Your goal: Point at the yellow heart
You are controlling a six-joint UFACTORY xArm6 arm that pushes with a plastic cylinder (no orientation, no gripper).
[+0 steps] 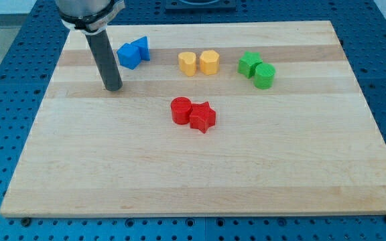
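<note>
The yellow heart (188, 63) lies in the upper middle of the wooden board (193, 174), touching a second yellow block (210, 61) on its right that looks like a hexagon. My tip (113, 88) rests on the board at the upper left, well to the left of the yellow heart and a little lower in the view. It stands just below and left of the two blue blocks and touches no block.
Two blue blocks (133, 52) sit together right of the rod. A green star (249, 64) and a green cylinder (265, 76) lie right of the yellow pair. A red cylinder (181, 110) and a red star (203, 118) sit at the centre.
</note>
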